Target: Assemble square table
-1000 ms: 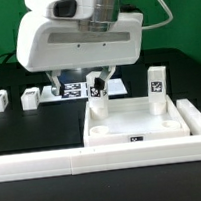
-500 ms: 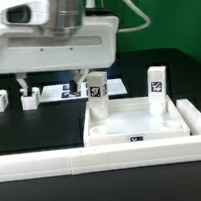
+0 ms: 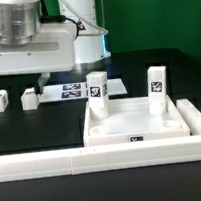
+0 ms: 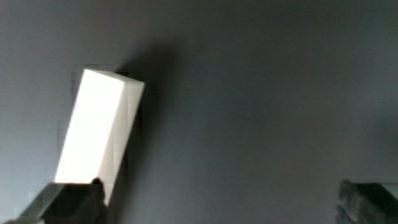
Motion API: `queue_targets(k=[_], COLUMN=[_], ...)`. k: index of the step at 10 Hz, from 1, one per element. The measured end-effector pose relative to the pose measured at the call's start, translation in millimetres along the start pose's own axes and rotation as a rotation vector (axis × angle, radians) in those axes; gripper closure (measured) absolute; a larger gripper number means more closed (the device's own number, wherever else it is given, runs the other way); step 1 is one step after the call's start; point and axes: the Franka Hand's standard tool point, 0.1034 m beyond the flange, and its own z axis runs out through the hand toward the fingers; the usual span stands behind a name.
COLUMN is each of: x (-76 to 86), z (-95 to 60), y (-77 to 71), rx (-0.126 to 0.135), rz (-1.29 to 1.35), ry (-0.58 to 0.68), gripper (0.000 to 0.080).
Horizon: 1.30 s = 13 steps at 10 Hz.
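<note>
The square table slab [image 3: 112,137] lies socket-side up on the desk [image 3: 51,129], butted against the border wall [image 3: 45,167], probably so it stays put while parts are pushed in. A first upright leg [image 3: 98,93] and a second upright leg [image 3: 157,85] stand in its far corner sockets. The fingers [image 4: 71,203] are spread wide and grasp nothing, hanging above a loose leg [image 4: 102,125] lying flat, apparently lining up to take it next.
</note>
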Motion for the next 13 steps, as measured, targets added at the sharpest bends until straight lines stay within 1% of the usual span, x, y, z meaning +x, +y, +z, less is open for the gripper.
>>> queue_targets(k=[2, 3, 4, 6, 7, 8, 11, 12, 13], x=[-0.5, -5.6, -15.1, -34.7, -39.0, -40.9, -40.4, -42.8, -50.0], z=[0.6, 3.8, 10.1, 23.4, 25.9, 27.7, 28.8, 30.4, 34.1], y=[0.0, -2.5, -6.1, -13.9, -16.6, -17.3, -18.9, -19.1, -18.9], rx=[0.001, 0.015, 0.024, 0.058, 0.071, 0.082, 0.081, 0.094, 0.116], rz=[0.003, 0.068, 0.093, 0.137, 0.147, 0.155, 0.151, 0.184, 0.239], ry=[-0.002, -0.024, -0.041, -0.078, -0.092, -0.092, -0.094, -0.096, -0.105], gripper=[0.0151, 0.0151, 0.0151, 0.0151, 0.0151, 0.0151, 0.0151, 0.0151, 0.0151])
